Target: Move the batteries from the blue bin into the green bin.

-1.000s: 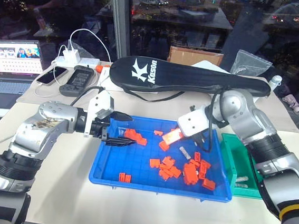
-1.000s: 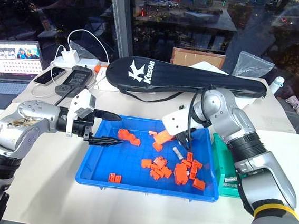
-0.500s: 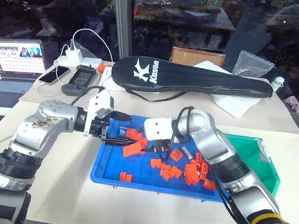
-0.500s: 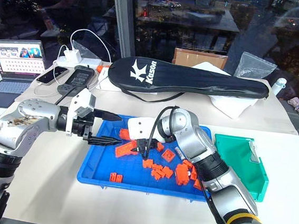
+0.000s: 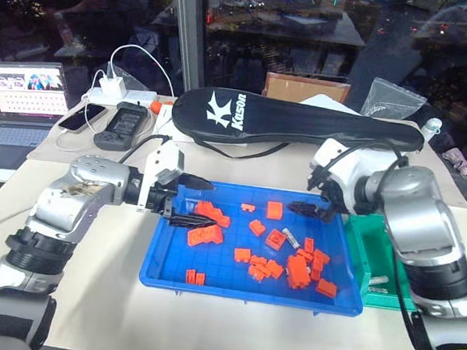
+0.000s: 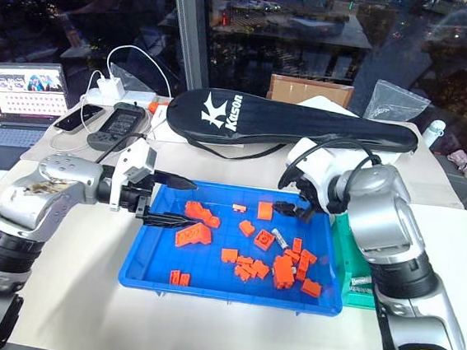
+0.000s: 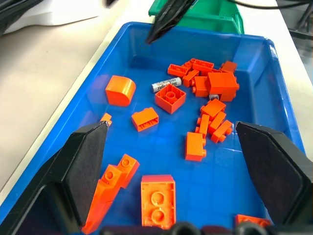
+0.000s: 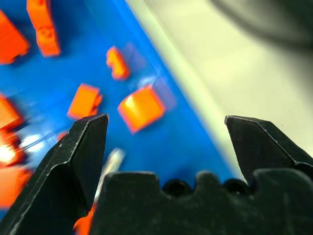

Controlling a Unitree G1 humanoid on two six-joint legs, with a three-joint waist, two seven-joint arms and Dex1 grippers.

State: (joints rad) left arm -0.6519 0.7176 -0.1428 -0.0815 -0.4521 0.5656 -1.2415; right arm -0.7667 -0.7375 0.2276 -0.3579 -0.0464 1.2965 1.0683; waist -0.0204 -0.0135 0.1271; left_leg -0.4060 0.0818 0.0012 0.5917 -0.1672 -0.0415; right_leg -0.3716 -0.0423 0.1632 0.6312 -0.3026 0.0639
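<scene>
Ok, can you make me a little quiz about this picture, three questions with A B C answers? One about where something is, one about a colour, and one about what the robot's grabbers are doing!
1. Where is the green bin?
A. Beside the blue bin, on the robot's right
B. Inside the blue bin
C. On the laptop

2. What colour are the blocks in the blue bin?
A. Yellow
B. Orange
C. Purple

3. What is the left gripper doing?
A. Squeezing a block
B. Holding a battery
C. Open, holding nothing

Answers:
1 A, it stands against the blue bin's right end.
2 B, every block is orange.
3 C, its fingers stand wide apart over the bin.
</scene>
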